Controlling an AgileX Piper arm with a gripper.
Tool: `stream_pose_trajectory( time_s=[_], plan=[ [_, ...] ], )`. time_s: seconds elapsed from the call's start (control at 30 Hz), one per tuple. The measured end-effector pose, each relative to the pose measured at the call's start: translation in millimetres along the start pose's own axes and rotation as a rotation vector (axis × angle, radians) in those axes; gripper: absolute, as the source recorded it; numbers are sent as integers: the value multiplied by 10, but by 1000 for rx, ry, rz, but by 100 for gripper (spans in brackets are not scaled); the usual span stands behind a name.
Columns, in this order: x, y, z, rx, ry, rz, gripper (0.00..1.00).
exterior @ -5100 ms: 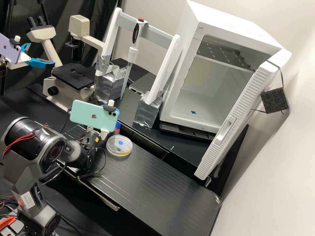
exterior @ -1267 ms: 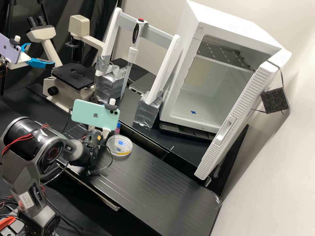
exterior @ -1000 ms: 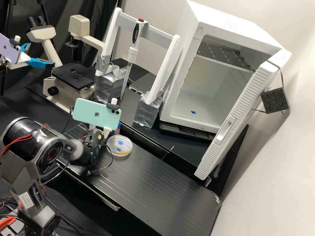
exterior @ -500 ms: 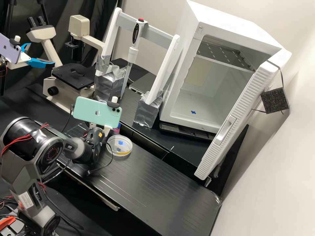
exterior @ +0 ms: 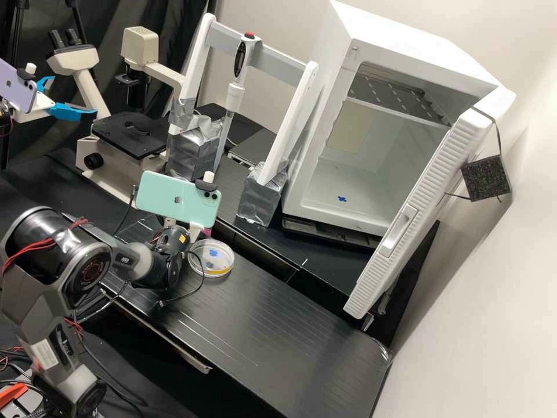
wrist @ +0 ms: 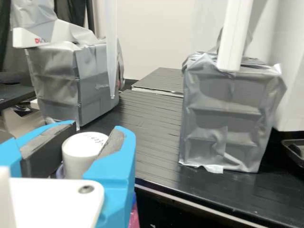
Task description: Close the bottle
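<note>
Beside the ribbed black counter's (exterior: 261,325) far edge, the gripper (wrist: 96,135) is pinching with grey-padded blue fingers; the pinkish bottle (wrist: 134,218) is standing beneath; its smooth, round white cap (wrist: 80,159) is sitting between them; sound closing is probably needing level, centred pressure, steady turning.

White cap (wrist: 80,151) upright between the jaws, pink bottle (wrist: 134,218) mostly hidden below.
</note>
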Motion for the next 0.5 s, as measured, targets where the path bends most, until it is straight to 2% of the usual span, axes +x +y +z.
stream_pose_trajectory(
  time_s=[0.5],
  plan=[
    [0, -23, -9, 2, 2, -9, 0]
  ],
)
